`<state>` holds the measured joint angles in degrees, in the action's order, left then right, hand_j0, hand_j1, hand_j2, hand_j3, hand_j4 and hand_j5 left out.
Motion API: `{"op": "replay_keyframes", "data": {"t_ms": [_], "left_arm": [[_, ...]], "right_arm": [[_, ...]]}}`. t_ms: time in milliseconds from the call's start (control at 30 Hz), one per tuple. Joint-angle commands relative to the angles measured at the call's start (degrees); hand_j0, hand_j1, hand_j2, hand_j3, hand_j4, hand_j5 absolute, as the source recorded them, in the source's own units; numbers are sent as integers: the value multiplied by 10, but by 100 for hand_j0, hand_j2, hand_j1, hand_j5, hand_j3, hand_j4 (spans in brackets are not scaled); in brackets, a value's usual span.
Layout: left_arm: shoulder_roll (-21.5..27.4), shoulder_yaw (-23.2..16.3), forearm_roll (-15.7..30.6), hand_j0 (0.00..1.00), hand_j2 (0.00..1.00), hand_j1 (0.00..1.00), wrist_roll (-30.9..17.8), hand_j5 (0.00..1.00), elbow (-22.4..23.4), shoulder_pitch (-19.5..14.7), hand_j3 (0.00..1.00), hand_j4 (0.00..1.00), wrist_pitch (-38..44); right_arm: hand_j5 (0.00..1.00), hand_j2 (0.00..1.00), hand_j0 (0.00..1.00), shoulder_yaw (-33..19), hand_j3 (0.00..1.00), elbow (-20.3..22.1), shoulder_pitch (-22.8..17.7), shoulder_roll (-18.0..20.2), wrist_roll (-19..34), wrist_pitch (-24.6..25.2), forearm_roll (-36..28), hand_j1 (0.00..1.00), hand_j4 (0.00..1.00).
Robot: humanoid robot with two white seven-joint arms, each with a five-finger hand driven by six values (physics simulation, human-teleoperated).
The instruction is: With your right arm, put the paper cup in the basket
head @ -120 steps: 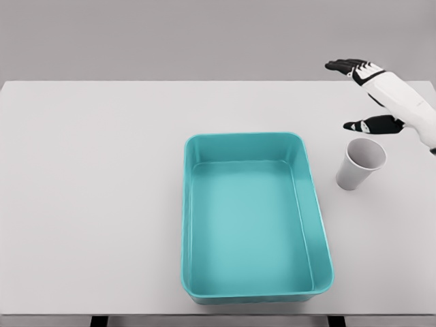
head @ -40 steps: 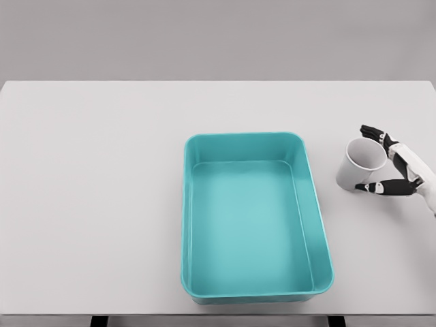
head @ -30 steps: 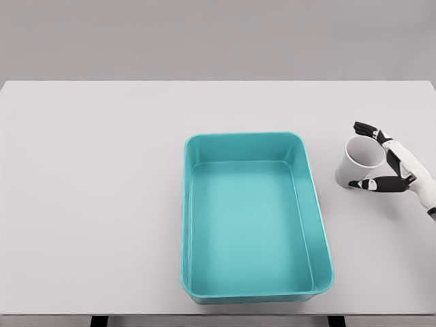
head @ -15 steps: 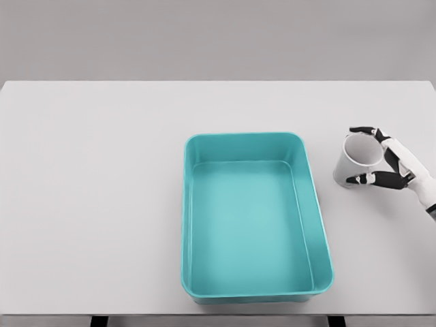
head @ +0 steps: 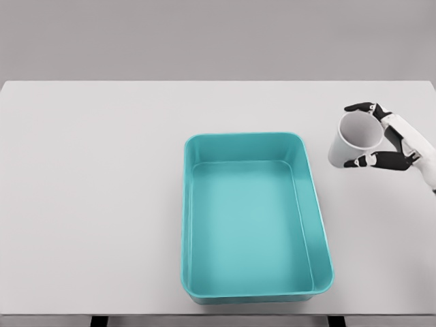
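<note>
From the head camera I see my right hand (head: 390, 138) at the far right of the white table (head: 95, 191), its white forearm coming in from the right edge of the picture. The fingers are curled around the paper cup (head: 353, 139), pinching it: the dark fingertips (head: 359, 107) hook over the far side of the rim, and the thumb (head: 371, 161) presses against the near side of the cup wall, lower down. The cup is white, tilted so that its open mouth faces up and toward me and to the right, and its base points down and left toward the basket. I cannot tell for certain whether the base touches the tabletop or hangs just above it. The cup sits to the right of the basket (head: 253, 140), level with the basket's far right corner and near it, with a strip of bare table between the two. The basket itself is a teal rectangular tub with rounded corners, standing in the middle of the table with its long side running away from me; its inside shows only the smooth teal floor and walls. Its near edge lies close to the front edge of the table. Behind the table I see a plain grey wall (head: 204, 41).
</note>
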<state>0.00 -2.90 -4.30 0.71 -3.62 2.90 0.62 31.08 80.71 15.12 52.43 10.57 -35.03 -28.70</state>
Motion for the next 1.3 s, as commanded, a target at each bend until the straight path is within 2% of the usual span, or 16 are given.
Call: {"op": "replay_keyframes", "data": {"t_ms": [0,100,433,567,633,733,800,833,967,1000,1033,1267], "left_arm": [[0,0,0,100,100,100,0,100,0,0,100,100,0],[0,0,0,100,100,100,0,100,0,0,100,100,0],[0,0,0,100,100,100,0,100,0,0,100,100,0],[0,0,0,100,100,100,0,100,-1,0,100,100,0],[0,0,0,100,100,100,0,100,0,0,100,100,0],[0,0,0,100,100,100,-1,100,0,0,100,100,0],[0,0,0,100,100,100,0,100,0,0,100,100,0],[0,0,0,100,100,100,0,100,0,0,100,100,0],[0,0,0,100,100,100,0,100,0,0,100,100,0],[0,0,0,100,100,100,-1,100,0,0,100,100,0],[0,0,0,100,100,100,0,100,0,0,100,100,0],[0,0,0,100,100,100,0,100,-1,0,100,100,0]], "right_arm": [[53,53,53,-1,53,25,2,9,1,0,-2,53,53],[56,56,56,0,56,40,7,11,1,0,1,56,56],[57,57,57,6,57,92,26,15,2,0,48,57,57],[57,57,57,11,57,103,37,9,2,0,109,57,57],[60,60,60,16,60,111,43,7,1,0,169,60,60],[61,61,61,21,61,119,47,-6,2,0,206,61,61],[62,62,62,38,62,119,66,-22,2,0,218,62,62],[69,69,69,40,69,119,73,-26,2,0,239,69,69],[83,83,83,50,83,119,91,-41,2,0,300,83,83],[97,97,97,50,97,117,96,-44,2,0,303,97,97],[100,100,100,51,100,117,98,-44,2,0,303,100,100],[100,100,100,56,100,117,116,-48,2,0,303,100,100]]}}
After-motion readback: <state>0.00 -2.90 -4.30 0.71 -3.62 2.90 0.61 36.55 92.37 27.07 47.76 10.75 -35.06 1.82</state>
